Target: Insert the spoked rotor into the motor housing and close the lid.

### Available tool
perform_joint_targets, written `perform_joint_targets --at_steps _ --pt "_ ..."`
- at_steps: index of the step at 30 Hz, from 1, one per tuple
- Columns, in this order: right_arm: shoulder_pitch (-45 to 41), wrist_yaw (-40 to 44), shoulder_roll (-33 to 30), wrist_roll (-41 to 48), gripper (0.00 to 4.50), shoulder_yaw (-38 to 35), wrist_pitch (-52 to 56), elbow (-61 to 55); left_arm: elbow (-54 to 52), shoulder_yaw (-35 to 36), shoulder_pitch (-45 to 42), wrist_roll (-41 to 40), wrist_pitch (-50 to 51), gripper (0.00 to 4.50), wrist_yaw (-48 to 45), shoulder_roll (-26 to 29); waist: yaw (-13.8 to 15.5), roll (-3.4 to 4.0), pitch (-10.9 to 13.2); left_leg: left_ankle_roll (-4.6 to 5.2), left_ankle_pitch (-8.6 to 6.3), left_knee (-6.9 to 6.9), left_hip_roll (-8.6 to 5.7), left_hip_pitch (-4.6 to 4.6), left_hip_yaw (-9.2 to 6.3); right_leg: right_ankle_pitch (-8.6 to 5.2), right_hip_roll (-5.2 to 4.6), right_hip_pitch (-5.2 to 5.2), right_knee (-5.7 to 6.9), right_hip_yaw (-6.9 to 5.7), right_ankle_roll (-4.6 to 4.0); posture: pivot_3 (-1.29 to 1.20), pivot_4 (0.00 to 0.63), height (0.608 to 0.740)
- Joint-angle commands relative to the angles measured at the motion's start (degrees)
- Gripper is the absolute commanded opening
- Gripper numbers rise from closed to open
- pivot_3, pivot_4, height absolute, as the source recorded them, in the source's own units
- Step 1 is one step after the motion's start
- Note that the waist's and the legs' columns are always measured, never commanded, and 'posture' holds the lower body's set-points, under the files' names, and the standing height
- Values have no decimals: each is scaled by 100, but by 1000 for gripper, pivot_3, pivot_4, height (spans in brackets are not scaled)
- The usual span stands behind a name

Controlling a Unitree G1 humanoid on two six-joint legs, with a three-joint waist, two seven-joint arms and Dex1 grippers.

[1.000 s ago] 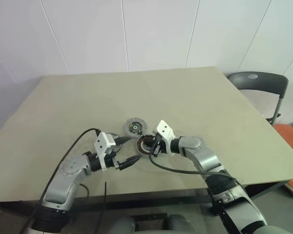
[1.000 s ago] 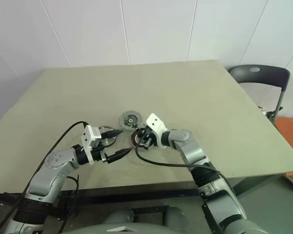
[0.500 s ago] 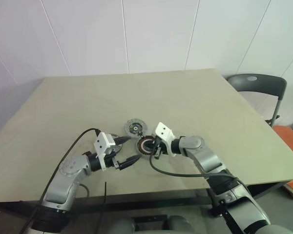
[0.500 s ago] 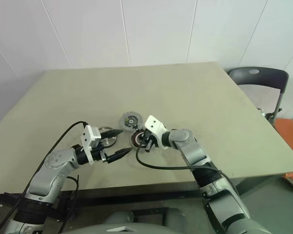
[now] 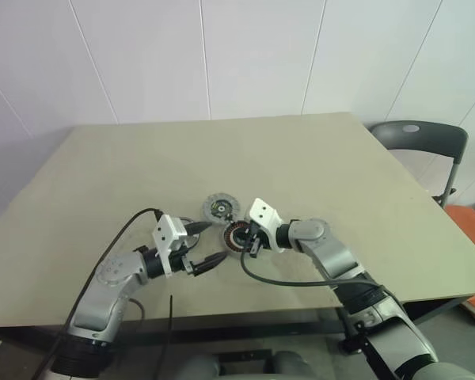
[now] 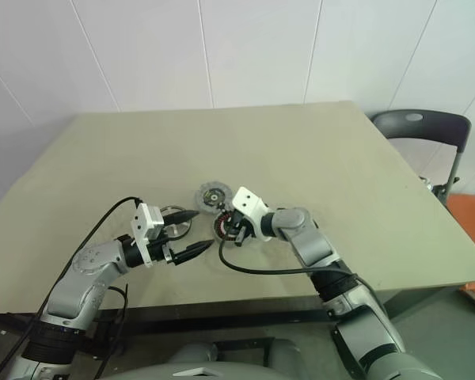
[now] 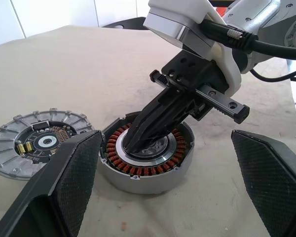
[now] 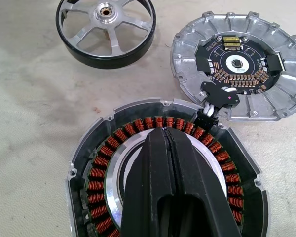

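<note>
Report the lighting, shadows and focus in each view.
Head views: even, soft light, weak shadows on the table. Left wrist view: the left gripper's fingers loom large and soft, while the motor housing is sharp. Right wrist view: the lid and spoked rotor are crisp, with mild sheen.

Our right gripper [image 7: 138, 143], fingers pressed together, plugs the motor housing [image 8: 163, 197] centre, so no way in there. Lid [image 8: 239, 71] touches the housing rim; spoked rotor [image 8: 106, 29] lies apart w/ bare table [image 5: 340, 174] between. Left gripper [image 5: 206, 245], jaws wide, sits near the housing.
</note>
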Motion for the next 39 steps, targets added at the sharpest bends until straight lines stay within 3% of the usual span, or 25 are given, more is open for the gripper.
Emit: perform_joint_targets --at_steps 1,14,21,28,33,39 --pt "323 27 -257 -456 23 449 502 684 -137 14 -122 -51 -32 4500 17 -1 4 5 -7 0 0 0 0 0 0 0 0 2 -2 0 0 0 0 740" --pt "290 -129 -256 -519 23 427 512 896 -183 -1 -62 -57 -31 4500 35 -9 5 32 -31 7 -13 -1 0 -1 -1 -3 -9 21 -25 -11 3 0 0 740" --pt "214 158 510 1121 23 -879 999 47 -33 1 -56 -36 -147 4500 -10 -55 -1 35 -13 7 -14 -8 4 -12 -4 -3 -5 -4 -25 -10 4 0 0 740" --pt "-97 183 898 2220 23 -1688 1449 -501 -186 493 -243 -674 152 4500 317 -353 -19 33 1 22 -2 -3 5 -121 0 38 1 -128 -2 -8 10 0 0 740" --pt "-408 249 764 2219 23 -1719 1252 -484 -466 772 -142 -919 393 4500 658 -365 -10 34 4 22 -3 -9 4 -123 6 33 0 -130 -8 -7 16 0 0 740" --pt "-605 559 311 1658 23 -1140 748 -293 -1033 1154 165 -1499 952 4500 1133 -385 -8 30 12 23 -4 -8 3 -127 8 26 -2 -129 -13 -7 27 0 0 740"
